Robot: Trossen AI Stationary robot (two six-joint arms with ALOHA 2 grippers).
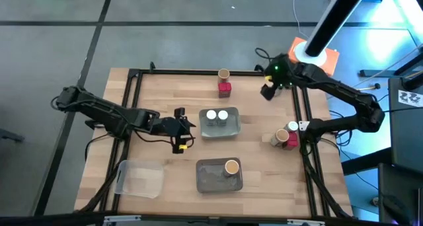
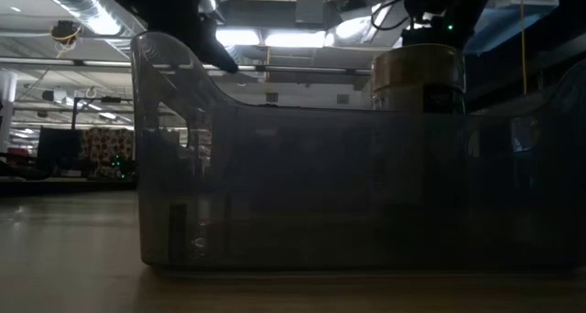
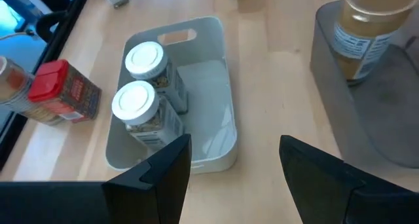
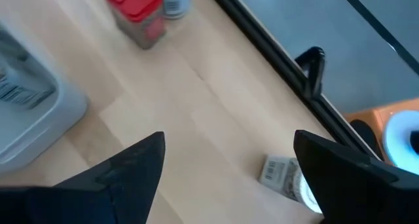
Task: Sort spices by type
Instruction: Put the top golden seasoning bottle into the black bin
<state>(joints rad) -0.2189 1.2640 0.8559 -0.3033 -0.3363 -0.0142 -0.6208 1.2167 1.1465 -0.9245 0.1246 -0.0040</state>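
1. A clear tray [image 1: 140, 178] sits at the near left corner of the wooden table [image 1: 172, 94], well apart from everything else

2. The left gripper [image 1: 182, 130] reaches in from the left and hovers just left of the pale grey tray [image 1: 228, 131] at the table's centre; the left wrist view shows its two dark fingers [image 3: 171, 165] spread apart, with nothing between them

3. Two white-lidded jars [image 1: 216, 115] stand side by side in the far half of that pale grey tray, touching or nearly so [image 3: 144, 86]

4. Nearer the front edge, a dark grey tray [image 1: 211, 176] holds one tan-topped brown cylinder [image 1: 232, 167], upright in its right-hand part

5. At the far edge of the table a second tan-topped cylinder [image 1: 223, 75] stands just behind a red packet [image 1: 225, 88]

6. The right gripper [image 1: 269, 90] hangs over the far right of the table, its fingers [image 4: 131, 165] wide apart and empty in the right wrist view

7. Near the right edge, another tan-topped cylinder [image 1: 279, 137] sits touching a red-topped packet [image 1: 292, 135], both clear of the trays
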